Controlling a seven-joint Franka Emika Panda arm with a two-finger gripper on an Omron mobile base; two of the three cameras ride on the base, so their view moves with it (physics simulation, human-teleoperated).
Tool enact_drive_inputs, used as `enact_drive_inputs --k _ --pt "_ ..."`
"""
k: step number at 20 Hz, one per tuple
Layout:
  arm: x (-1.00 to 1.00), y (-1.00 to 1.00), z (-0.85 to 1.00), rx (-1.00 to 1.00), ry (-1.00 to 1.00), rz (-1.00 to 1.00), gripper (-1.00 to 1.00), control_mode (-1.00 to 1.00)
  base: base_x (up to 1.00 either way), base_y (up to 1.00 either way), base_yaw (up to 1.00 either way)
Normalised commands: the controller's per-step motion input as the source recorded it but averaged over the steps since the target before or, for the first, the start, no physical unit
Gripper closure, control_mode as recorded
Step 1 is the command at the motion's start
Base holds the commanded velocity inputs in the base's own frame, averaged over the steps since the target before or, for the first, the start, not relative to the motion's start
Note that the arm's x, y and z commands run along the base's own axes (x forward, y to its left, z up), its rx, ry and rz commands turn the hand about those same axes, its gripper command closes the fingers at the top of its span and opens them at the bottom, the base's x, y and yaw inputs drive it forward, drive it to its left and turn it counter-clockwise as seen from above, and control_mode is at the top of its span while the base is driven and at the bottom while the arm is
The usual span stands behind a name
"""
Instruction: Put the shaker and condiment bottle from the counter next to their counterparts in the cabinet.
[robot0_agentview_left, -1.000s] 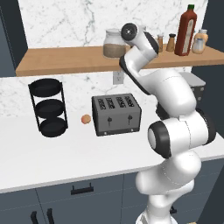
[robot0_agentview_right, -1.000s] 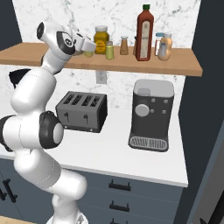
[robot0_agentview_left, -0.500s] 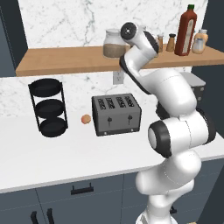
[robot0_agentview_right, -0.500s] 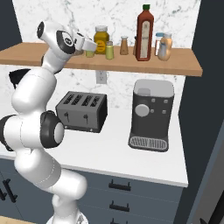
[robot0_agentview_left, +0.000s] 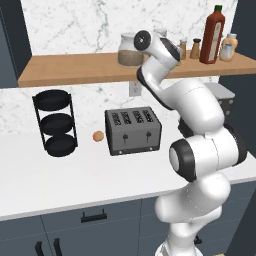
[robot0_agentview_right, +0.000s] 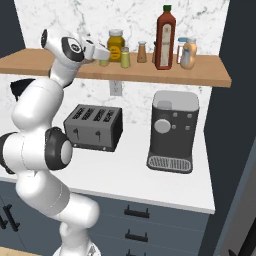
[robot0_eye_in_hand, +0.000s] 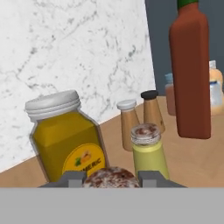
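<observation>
Your gripper (robot0_eye_in_hand: 110, 178) sits clenched on the shaker (robot0_eye_in_hand: 110, 178), whose speckled cap shows between the finger tips at 6 o'clock. It seems to hover over the cabinet (robot0_agentview_right: 210, 75), its yellow-green counterpart (robot0_eye_in_hand: 149, 153) just at 1 o'clock.

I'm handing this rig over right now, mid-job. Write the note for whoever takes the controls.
Gripper: shut on the small shaker with a speckled greyish cap, up at the long light-brown wooden shelf.
Tall red sauce bottle with green cap: standing on the shelf among the small brown shakers.
Matching yellow-green shaker: just ahead of the gripper, beside the amber yellow-labelled jar.
Done: bottle is up.
Left: set the held shaker down next to its match, release, back out.
</observation>
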Motion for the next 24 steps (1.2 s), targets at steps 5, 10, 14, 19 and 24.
enact_drive_inputs --k 5,10,14,19,24 --pt "0.35 -0.17 -0.17 0.00 0.02 -0.05 1.00 -1.00 0.00 0.00 0.00" --pt "0.42 -0.16 -0.25 0.00 0.07 -0.06 1.00 -1.00 0.00 0.00 0.00" --pt "0.33 -0.01 -0.28 0.00 0.05 -0.01 1.00 -1.00 0.00 0.00 0.00" --pt "0.34 0.00 -0.29 0.00 0.03 0.00 1.00 -1.00 0.00 0.00 0.00" --pt "0.40 0.00 -0.40 0.00 0.02 0.00 1.00 -1.00 0.00 0.00 0.00"
